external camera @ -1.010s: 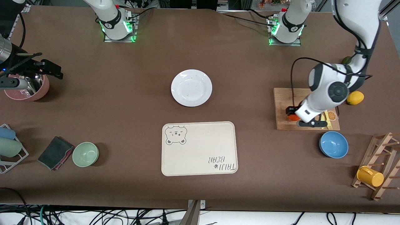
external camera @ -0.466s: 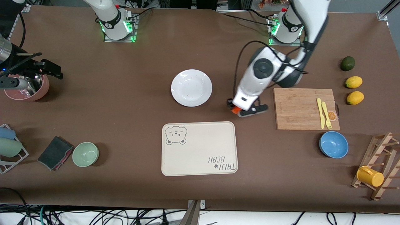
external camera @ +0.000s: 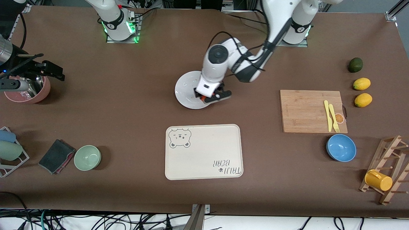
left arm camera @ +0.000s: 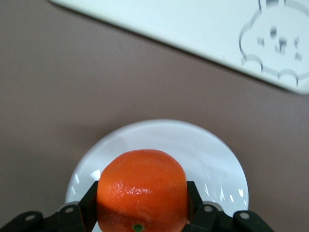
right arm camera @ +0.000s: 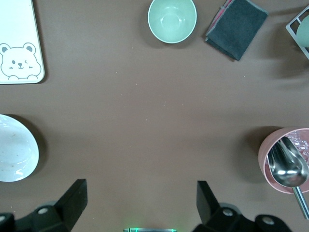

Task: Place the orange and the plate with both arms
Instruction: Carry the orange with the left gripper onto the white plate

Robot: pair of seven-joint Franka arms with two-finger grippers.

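The left gripper [external camera: 209,97] hangs over the plate [external camera: 187,91], its fingers clamped on the orange [external camera: 203,99], which shows large in the left wrist view. The right gripper [external camera: 48,70] waits over the table's edge at the right arm's end, beside a pink bowl [external camera: 30,92]. The cream tray [external camera: 203,151] lies nearer the camera than the plate.

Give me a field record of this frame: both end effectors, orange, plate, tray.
left end effector: shut on the small round red-orange orange, over the round white plate
right end effector: open, holds nothing, waits over bare table at its arm's end
plate: on the table, farther from the front camera than the cream rectangular bear-print tray
orange: not yet released
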